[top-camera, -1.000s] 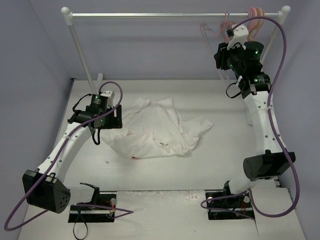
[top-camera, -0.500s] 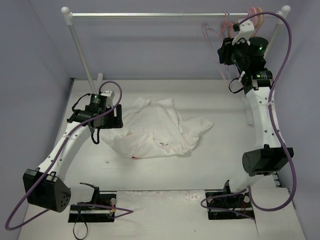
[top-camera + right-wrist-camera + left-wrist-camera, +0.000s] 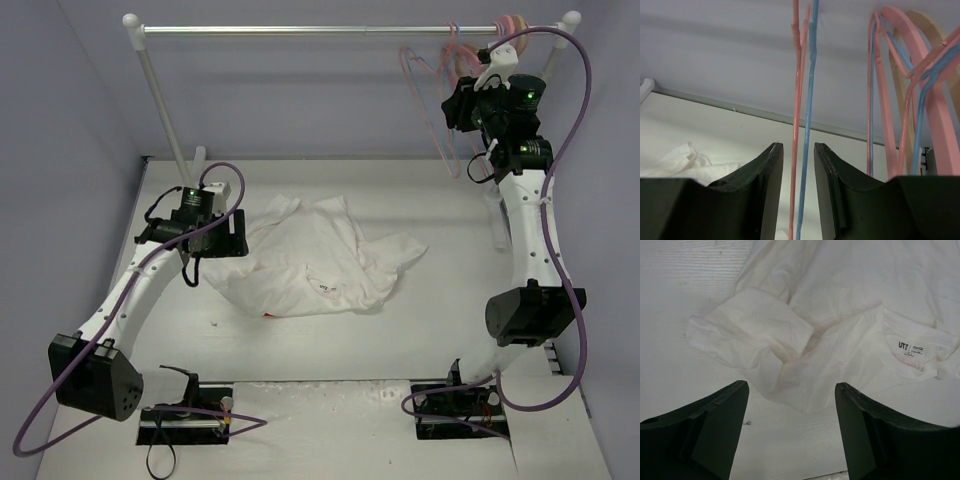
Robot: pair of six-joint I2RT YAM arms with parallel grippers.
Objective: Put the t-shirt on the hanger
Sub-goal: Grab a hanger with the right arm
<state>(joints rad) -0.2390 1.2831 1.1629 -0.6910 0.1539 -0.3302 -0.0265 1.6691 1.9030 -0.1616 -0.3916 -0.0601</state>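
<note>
Over on the left, the left gripper (image 3: 791, 390) hung low above the near edge of the t-shirt (image 3: 320, 255), its jaws spread wide with nothing between them. The shirt lay crumpled on the table (image 3: 450, 330), roughly in the middle. One sleeve was folded toward that gripper, and the neck label (image 3: 912, 347) faced up further along. Only a faint pink blush showed through the cloth, so I judged the print to be underneath.

It looked light, limp stuff. It would sag and bunch wherever it was pinched, and a single layer might slide out of a shallow grip. The collar by the label, or a shoulder seam, seemed the best place to take hold, since the cloth is doubled there.

Up at the right end of the rail (image 3: 300, 30), the right gripper (image 3: 797, 150) was raised to the hanger (image 3: 796, 100). Its thin pinkish wire hung just beside a pale blue hanger (image 3: 810, 90), and both ran through the narrow gap between the jaws, which had not closed on either. The hanger looked springy and likely to swing. A bunch of thicker hangers (image 3: 935, 100) hung further right.
</note>
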